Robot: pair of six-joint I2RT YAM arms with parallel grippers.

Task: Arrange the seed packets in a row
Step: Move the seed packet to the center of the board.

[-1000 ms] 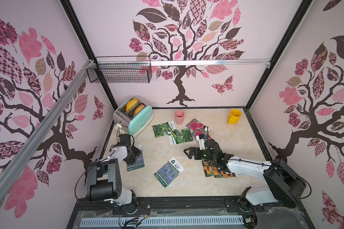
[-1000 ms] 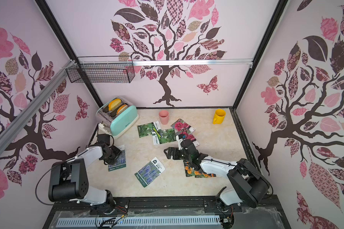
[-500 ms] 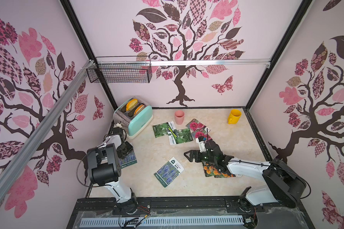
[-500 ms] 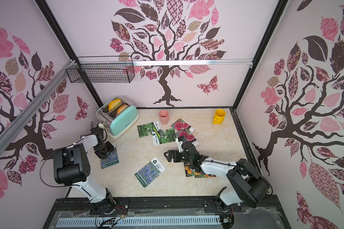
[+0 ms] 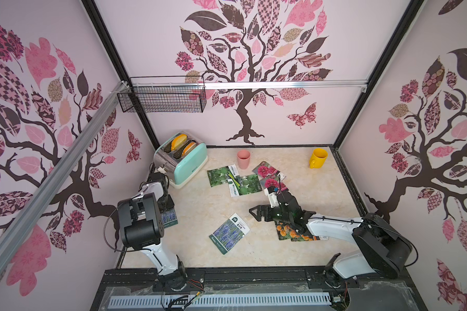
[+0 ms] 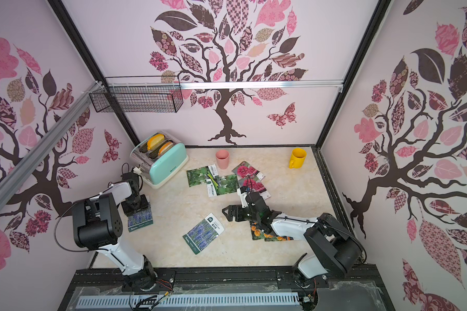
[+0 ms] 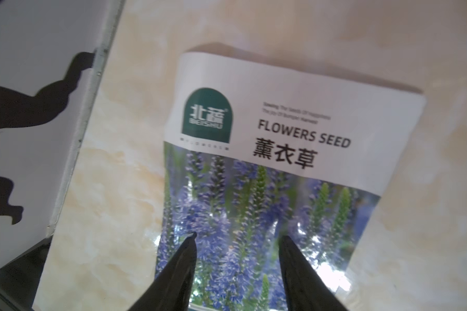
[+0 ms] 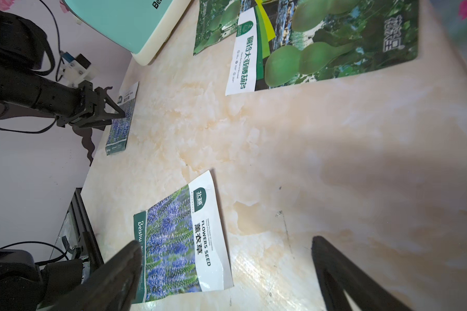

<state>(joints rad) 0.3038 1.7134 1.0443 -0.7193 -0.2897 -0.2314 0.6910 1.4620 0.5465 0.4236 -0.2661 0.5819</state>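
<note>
My left jaws are spread part-way, with nothing between them. They point down at a flat glossy purple-lavender seed packet with a white label strip (image 7: 267, 175). It lies on the cream marble-patterned surface (image 5: 213, 204), close to the left wall and on the near side of the mint-green toaster (image 5: 184, 159). From the right wrist view the tips seem to touch the packet's face, but I cannot tell for sure.

My right jaws are spread wide and hold nothing. They hang over bare surface near the middle, just beside a second purple-lavender seed packet (image 5: 229, 233) that lies askew with its white strip toward the back.

Further back, two green-gourd seed packets (image 5: 221, 175) (image 5: 244, 184) overlap at their label ends, close to a pink plastic cup (image 5: 243, 159). Right of them, two magenta-flower seed packets (image 5: 264, 170) (image 5: 274, 183) overlap as well. Orange-marigold seed packets (image 5: 289, 231) lie partly hidden under my right arm. A yellow ceramic mug (image 5: 318, 157) stands in the far right corner, well apart from the packets.
</note>
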